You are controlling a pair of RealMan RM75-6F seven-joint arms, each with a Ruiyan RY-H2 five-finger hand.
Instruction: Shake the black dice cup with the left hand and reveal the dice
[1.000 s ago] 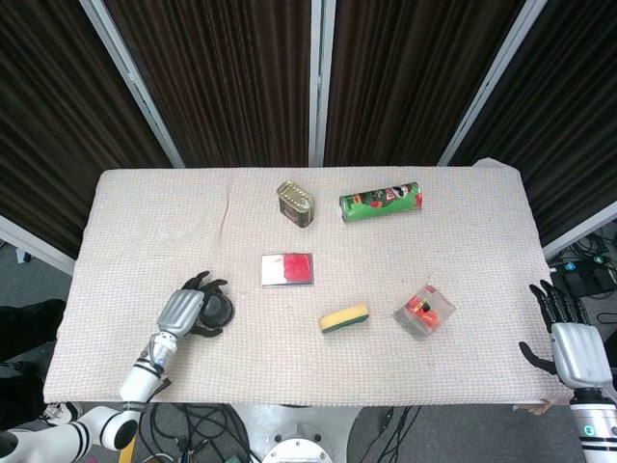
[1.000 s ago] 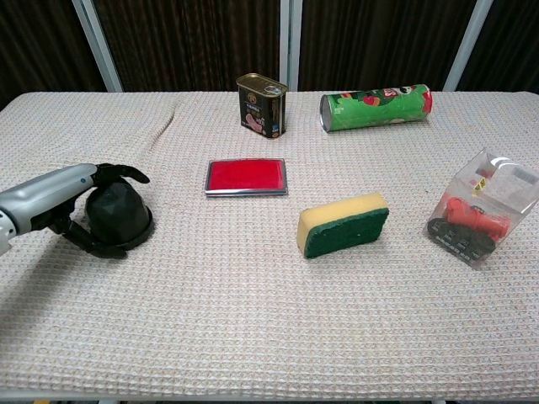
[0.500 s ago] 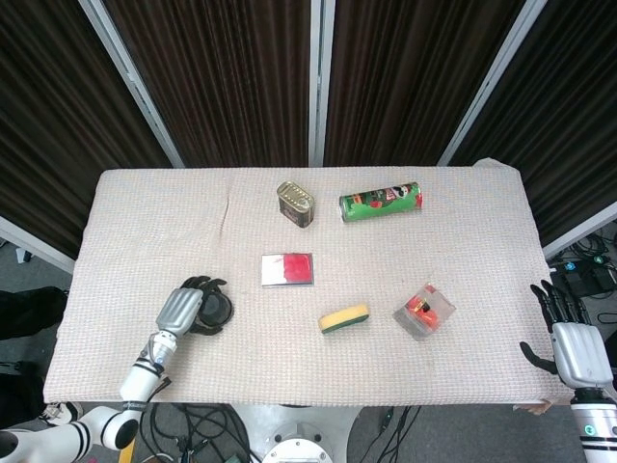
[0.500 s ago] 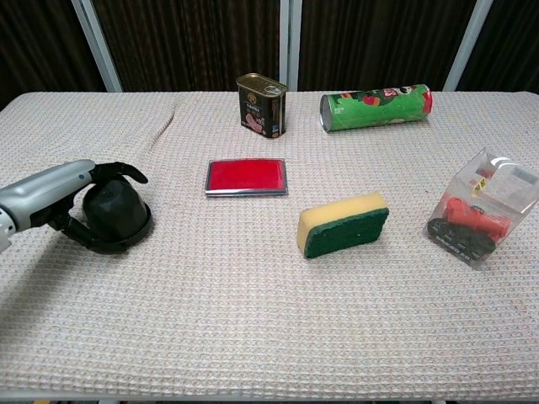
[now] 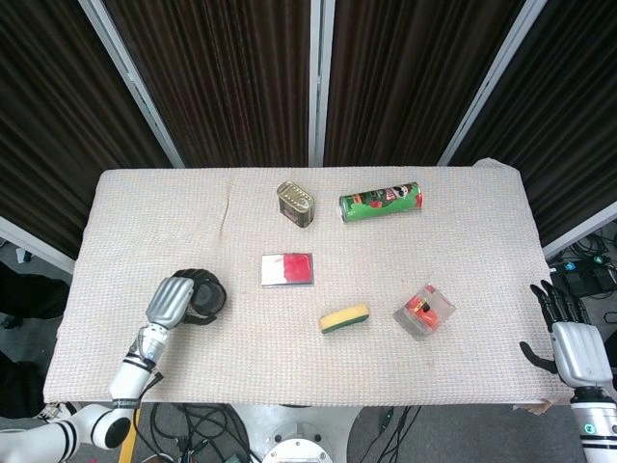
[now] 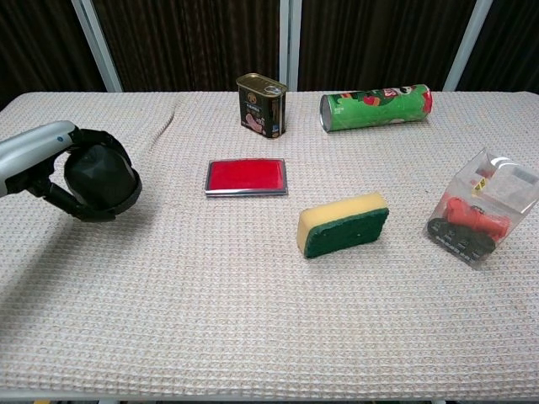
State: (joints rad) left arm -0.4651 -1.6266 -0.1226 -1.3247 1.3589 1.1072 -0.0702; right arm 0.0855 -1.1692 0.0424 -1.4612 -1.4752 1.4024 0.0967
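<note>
The black dice cup [image 6: 103, 178] is dome-shaped and hangs mouth-down just above the cloth at the left side. My left hand [image 6: 50, 164] grips it, silver back on top and dark fingers wrapped around its sides. From the head view the same cup [image 5: 208, 299] shows past the left hand [image 5: 172, 302] near the table's front left. No dice are visible; the spot under the cup is hidden. My right hand [image 5: 571, 347] hangs beyond the front right corner of the table, fingers apart, holding nothing.
A red flat tin [image 6: 246, 177] lies just right of the cup. A yellow-green sponge [image 6: 343, 224], a clear pack with red parts [image 6: 482, 210], a small meat can [image 6: 261, 104] and a green chip tube [image 6: 375, 108] lie across the beige cloth [image 6: 253, 320].
My left hand has closed around the cup and lifted it off the cloth, moving it up and slightly left. The right hand has not moved.
</note>
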